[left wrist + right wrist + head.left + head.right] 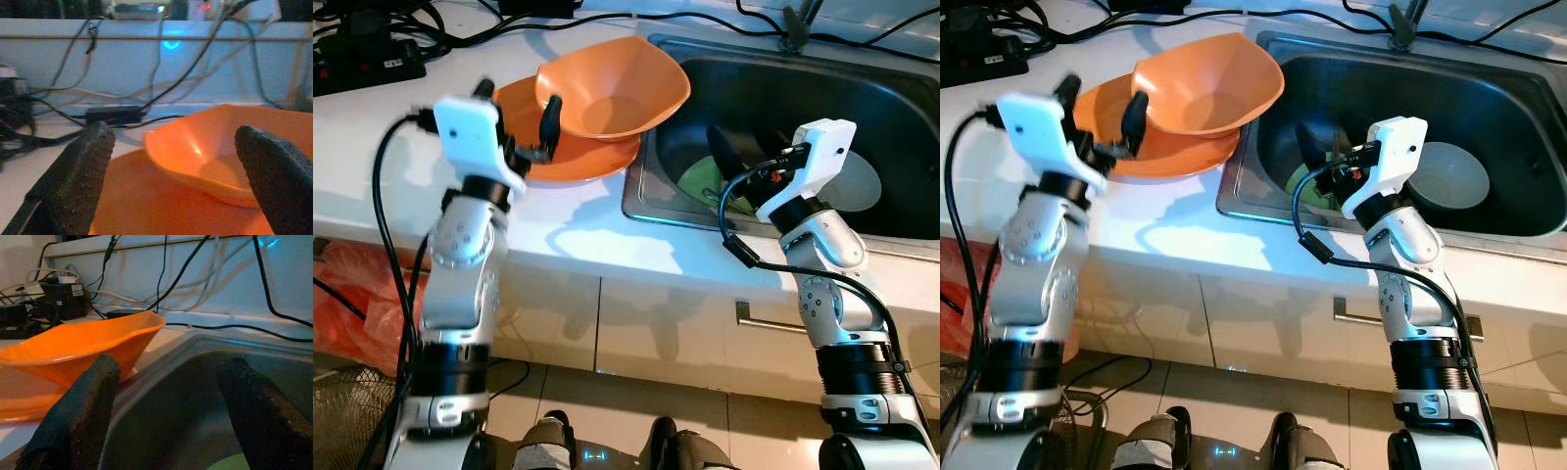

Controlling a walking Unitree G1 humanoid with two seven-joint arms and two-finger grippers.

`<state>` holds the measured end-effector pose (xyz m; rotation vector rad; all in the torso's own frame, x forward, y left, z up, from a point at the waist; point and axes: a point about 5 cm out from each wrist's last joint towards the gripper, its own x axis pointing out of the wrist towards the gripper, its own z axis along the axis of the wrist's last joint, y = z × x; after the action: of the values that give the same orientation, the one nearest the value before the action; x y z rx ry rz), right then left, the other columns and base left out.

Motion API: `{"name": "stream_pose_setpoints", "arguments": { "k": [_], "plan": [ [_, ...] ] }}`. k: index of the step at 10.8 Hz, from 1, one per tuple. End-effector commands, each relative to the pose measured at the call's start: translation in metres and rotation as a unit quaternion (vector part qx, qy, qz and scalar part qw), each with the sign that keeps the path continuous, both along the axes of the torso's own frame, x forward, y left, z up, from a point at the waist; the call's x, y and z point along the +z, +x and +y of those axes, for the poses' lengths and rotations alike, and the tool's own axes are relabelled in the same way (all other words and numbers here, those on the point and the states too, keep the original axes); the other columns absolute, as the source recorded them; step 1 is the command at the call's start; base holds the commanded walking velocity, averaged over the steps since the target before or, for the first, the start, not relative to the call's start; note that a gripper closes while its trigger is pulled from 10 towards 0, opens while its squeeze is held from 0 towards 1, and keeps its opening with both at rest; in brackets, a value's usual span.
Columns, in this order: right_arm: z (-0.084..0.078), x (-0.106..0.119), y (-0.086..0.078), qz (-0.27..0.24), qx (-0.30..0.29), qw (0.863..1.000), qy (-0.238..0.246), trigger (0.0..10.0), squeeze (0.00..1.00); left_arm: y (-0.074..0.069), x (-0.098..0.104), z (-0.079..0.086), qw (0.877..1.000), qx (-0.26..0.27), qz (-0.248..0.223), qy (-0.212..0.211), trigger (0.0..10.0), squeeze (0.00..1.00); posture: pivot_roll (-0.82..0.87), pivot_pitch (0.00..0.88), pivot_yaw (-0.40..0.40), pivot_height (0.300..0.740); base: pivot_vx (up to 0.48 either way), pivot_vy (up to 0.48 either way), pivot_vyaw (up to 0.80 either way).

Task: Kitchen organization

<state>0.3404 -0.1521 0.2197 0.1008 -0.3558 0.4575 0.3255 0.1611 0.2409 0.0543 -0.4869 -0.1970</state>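
An orange bowl sits on an orange plate on the white surface beside a sink. The left end effector, fingers spread, hovers over the plate; the right end effector, also spread and empty, hangs over the sink.

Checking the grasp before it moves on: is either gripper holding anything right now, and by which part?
Nothing is held. The left gripper is open over the orange plate; the right gripper is open over the sink.

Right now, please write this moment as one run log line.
left gripper: open, at orange bowl | right gripper: open, over sink | bowl: on orange plate
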Motion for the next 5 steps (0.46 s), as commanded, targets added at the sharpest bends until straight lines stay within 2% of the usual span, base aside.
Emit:
{"name": "stream_pose_setpoints", "arguments": {
  "k": [1,3,5],
  "plan": [
    [-0.004,0.005,0.000,-0.004,-0.004,1.000,0.012,10.0,0.00,-0.008,-0.001,-0.009,0.999,-0.038,-0.005,0.002,10.0,0.00,0.20,0.187,-0.083,0.740,0.000,0.000,0.00],
    [-0.006,0.005,0.000,0.003,-0.007,1.000,0.015,10.0,0.00,-0.021,-0.006,-0.004,0.998,-0.061,0.001,0.017,10.0,0.00,0.21,0.183,-0.082,0.740,0.000,0.000,0.00],
    [-0.008,0.005,0.004,0.022,-0.012,0.999,0.026,10.0,0.00,-0.035,-0.007,0.006,0.994,-0.094,0.020,0.055,10.0,0.00,0.22,0.181,-0.085,0.740,0.000,0.000,0.00]
  ]
}}
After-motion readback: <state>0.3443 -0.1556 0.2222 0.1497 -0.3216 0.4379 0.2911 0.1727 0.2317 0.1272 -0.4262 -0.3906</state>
